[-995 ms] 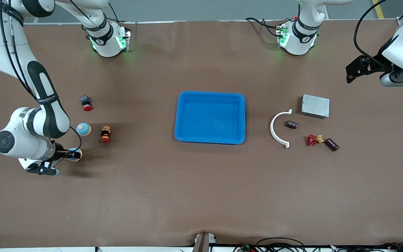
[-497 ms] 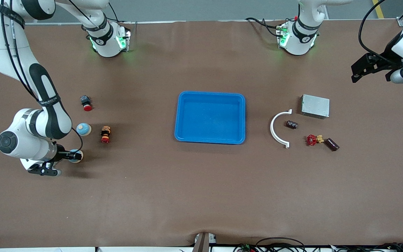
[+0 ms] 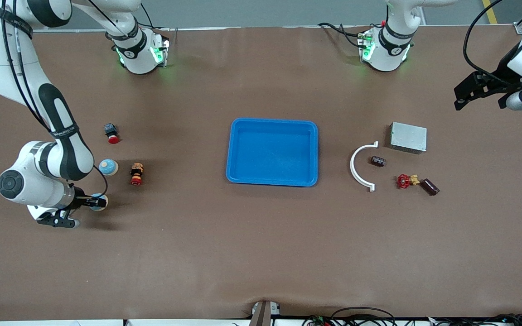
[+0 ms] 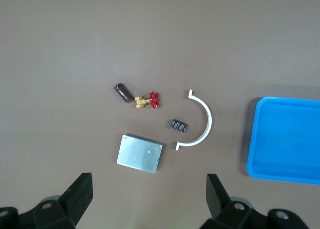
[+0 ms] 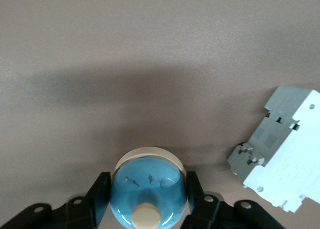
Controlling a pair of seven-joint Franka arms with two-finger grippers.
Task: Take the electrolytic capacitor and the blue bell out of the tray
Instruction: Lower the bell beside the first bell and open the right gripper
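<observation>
table: matte brown sheet, faintly rippled along the edge nearest the front camera
tray: glossy blue plastic rectangle with rounded corners at the table's middle, nothing in it
bell: pale blue dome with a cream button on top and a cream rim, on the table near the right arm's end
second bell: same shape, farther from the front camera, beside a small red-and-yellow part
right gripper: low at the bell; black fingers flank the dome on both sides, whether they press it I cannot tell
breaker: white and grey moulded block, seen in the right wrist view near the bell
capacitor: small dark cylinder inside the curve of a white plastic arc, toward the left arm's end
other parts: red-handled brass valve, brown cylinder, flat grey metal box, red push button
left gripper: high over the table's corner at the left arm's end, fingers spread wide, empty
change: left gripper has drifted toward the table's edge at its end since a second ago; right arm has shifted slightly at the bell
</observation>
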